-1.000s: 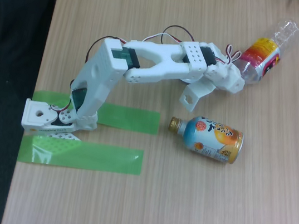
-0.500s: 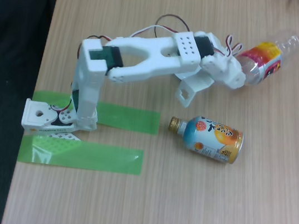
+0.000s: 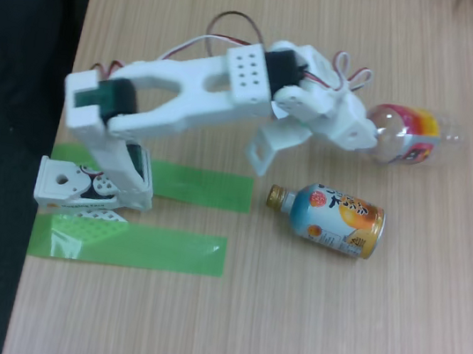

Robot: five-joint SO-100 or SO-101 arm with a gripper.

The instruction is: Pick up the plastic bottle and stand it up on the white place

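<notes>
— What lies nearest the camera in the fixed view?

— Pale wood-grain table (image 3: pixel 303 329), smooth and matte. On its left part, two strips of shiny green tape (image 3: pixel 128 245) run flat beside my white plastic base (image 3: pixel 83 188). Just right of the upper strip a short can-bottle (image 3: pixel 328 217) lies on its side: a rounded metal-looking body printed in blue, white and orange, with a small gold cap pointing left.

— And you?

— My arm is blocky white printed plastic with dark servos showing through, thin red and white wires looping over the top. It reaches up and right across the table, above the can-bottle.

— What are your jaws doing?

— My gripper (image 3: pixel 369 133) is closed around the plastic bottle (image 3: pixel 407 136) at its cap end; the cap itself is hidden behind my fingers. The bottle is clear and ribbed, wearing a glossy band of red, yellow and pink. It sticks out to the right, nearly level, its transparent bottom end farthest from me.

— Is it touching the table?

— I cannot tell; it looks raised, above the can-bottle in the picture and well apart from it
</notes>
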